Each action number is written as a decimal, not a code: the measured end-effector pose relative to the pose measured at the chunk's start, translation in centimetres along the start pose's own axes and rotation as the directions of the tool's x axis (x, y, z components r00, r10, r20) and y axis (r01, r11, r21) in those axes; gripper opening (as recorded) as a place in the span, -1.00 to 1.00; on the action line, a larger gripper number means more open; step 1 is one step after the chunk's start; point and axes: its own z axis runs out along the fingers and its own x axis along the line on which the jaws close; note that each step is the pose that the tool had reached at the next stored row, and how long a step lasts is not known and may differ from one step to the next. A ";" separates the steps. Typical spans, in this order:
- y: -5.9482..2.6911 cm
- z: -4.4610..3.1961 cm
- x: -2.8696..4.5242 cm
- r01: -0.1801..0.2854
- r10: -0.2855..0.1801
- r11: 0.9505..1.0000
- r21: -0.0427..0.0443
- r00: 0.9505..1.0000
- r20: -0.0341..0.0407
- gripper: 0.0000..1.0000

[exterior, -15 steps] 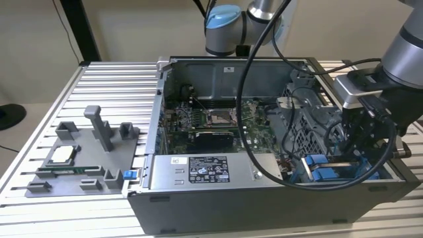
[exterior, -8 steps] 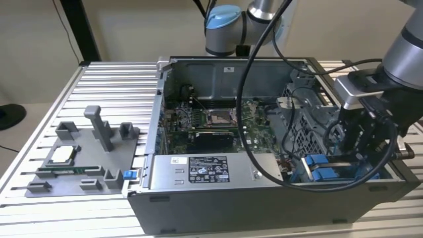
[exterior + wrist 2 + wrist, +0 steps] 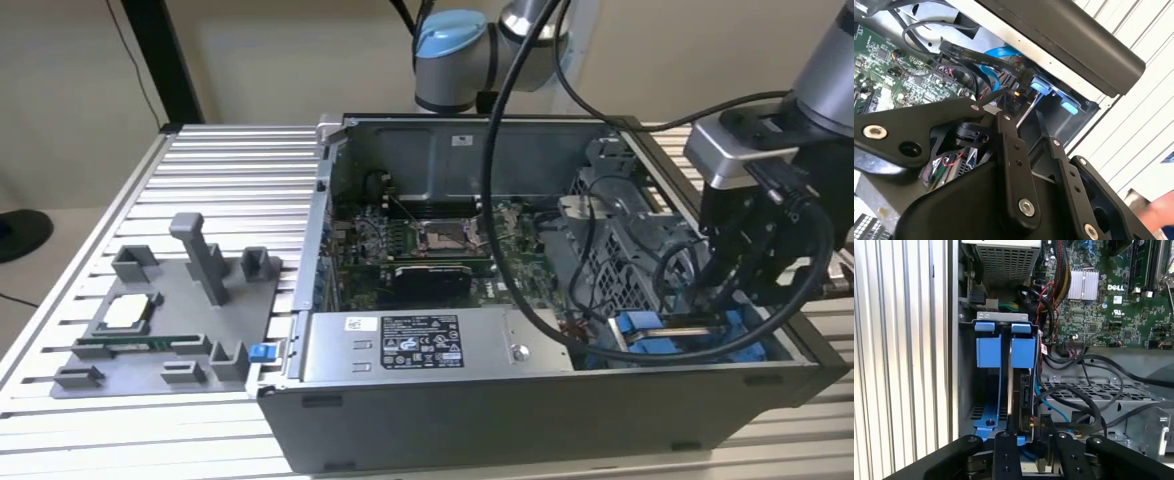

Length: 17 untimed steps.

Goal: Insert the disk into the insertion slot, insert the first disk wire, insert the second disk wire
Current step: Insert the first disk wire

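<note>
The disk (image 3: 1024, 390) stands on edge inside the insertion slot (image 3: 968, 390), the grey bay at the case's near corner on the exterior view's right. Its bright blue frame tabs (image 3: 1023, 349) stick up at the bay's rim. My gripper (image 3: 1026, 436) reaches down into the bay with a finger on each side of the disk, shut on it. In the exterior view the gripper (image 3: 711, 305) hangs over the blue pieces (image 3: 641, 335), with the disk's edge (image 3: 687, 325) just beneath. A thin blue wire (image 3: 1054, 407) and black wires (image 3: 1089, 390) lie beside the disk; their ends are hidden.
The open computer case (image 3: 534, 420) lies on a ribbed aluminium table (image 3: 227, 190). A labelled silver power-supply box (image 3: 420, 345) and a perforated metal cage (image 3: 627, 260) flank the bay. The green motherboard (image 3: 427, 240) fills the middle. A grey fixture tray (image 3: 160, 320) sits at the exterior view's left.
</note>
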 end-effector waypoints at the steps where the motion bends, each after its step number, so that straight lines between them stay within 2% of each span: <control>1: -0.01 -0.09 -0.03 -0.001 0.001 1.000 0.000 1.000 0.000 1.00; 7: -0.03 -0.42 -0.09 -0.004 0.004 1.000 0.000 1.000 0.000 1.00; 14: -0.03 -0.44 -0.09 -0.004 0.004 1.000 0.000 1.000 0.000 1.00; 17: -0.30 -0.45 -0.09 -0.004 0.004 1.000 -0.004 1.000 0.000 1.00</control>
